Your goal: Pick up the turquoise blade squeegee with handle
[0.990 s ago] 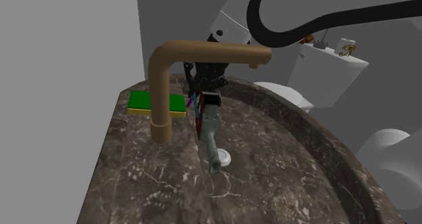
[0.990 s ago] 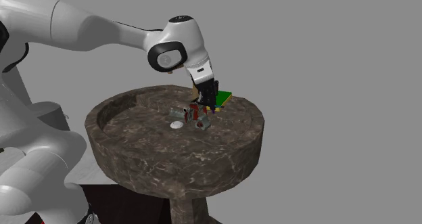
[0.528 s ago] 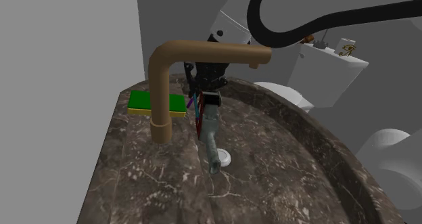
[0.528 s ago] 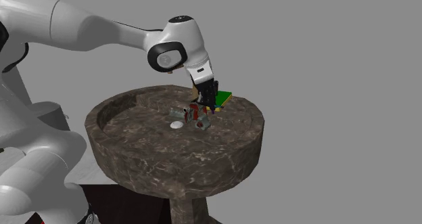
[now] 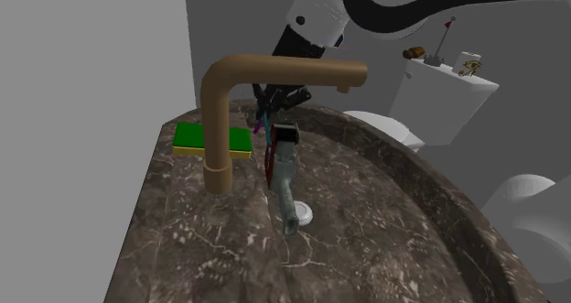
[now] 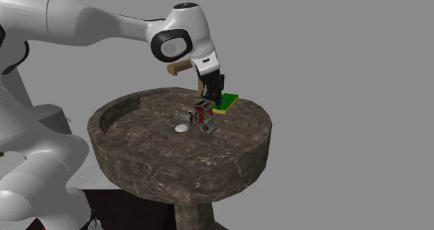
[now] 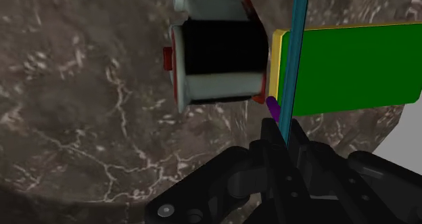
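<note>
A dark, veined stone basin (image 6: 139, 152) on a pedestal stands before plain grey walls. Above its rim the claw (image 7: 283, 147) is pinched together on the squeegee (image 7: 295, 53). The thin turquoise blade runs straight out past the fingertips, with a purple stub beside them. Just beyond the claw on one side, a green sponge (image 7: 352, 70) with a yellow edge lies on the flat rim. On the other side a grey and red gadget (image 7: 220, 53) lies in the bowl. The brown faucet (image 5: 217, 118) crosses close by the claw, leaving little room there. The bowl around the white drain (image 6: 182, 128) is open. Behind the claw, a white box (image 5: 469, 63) on the toilet tank (image 5: 439, 95) bears a gold mark too small to read.
</note>
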Robot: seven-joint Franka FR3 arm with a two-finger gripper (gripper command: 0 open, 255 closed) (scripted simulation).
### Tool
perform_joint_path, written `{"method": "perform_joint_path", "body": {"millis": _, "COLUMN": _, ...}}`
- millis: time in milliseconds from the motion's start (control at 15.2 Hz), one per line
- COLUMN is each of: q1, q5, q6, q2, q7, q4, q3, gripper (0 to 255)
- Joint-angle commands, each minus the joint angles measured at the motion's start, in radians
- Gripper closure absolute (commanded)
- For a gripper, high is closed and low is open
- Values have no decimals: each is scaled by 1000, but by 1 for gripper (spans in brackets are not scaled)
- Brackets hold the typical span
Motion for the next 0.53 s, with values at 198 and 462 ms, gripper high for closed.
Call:
{"method": "perform_joint_path", "body": {"millis": 198, "q1": -5, "q5": -11, "q6": -66, "q2": -2, "q7": 13, "q4": 64, "q3": -7, "gripper": 255}}
{"method": "perform_joint_path", "body": {"millis": 462, "q1": -8, "q5": -16, "q6": -94, "q2": -1, "q7": 18, "q4": 94, "q3": -10, "gripper": 255}}
